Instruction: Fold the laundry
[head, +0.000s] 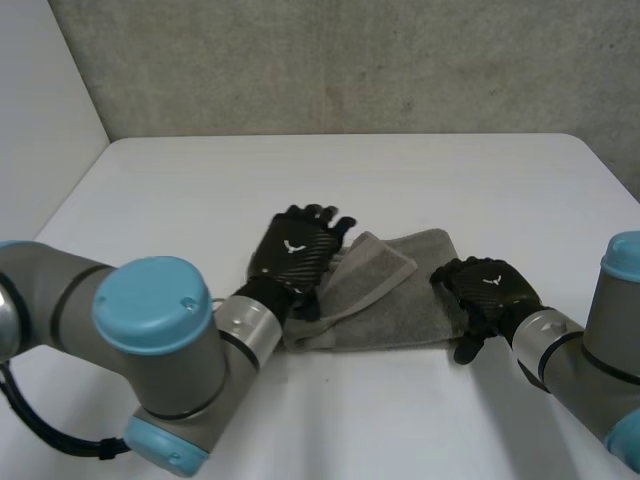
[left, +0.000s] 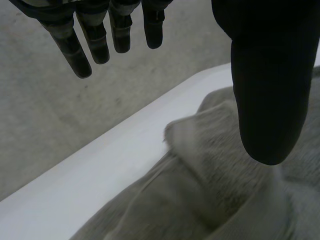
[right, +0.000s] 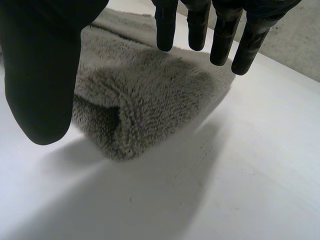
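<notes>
A grey towel (head: 390, 290) lies folded near the table's front middle, one flap turned over on its left half. My left hand (head: 295, 250) hovers over the towel's left end with straight fingers (left: 80, 50) and thumb (left: 270, 90) spread apart, holding nothing; the folded flap (left: 210, 165) lies under its palm. My right hand (head: 490, 290) is at the towel's right end, open, fingers (right: 220, 35) and thumb (right: 45, 75) straight above the rolled corner (right: 145, 105), not gripping it.
The white table (head: 400, 190) stretches bare behind the towel to its back edge. A grey wall (head: 350, 60) rises behind it. Both forearms reach in from the front corners.
</notes>
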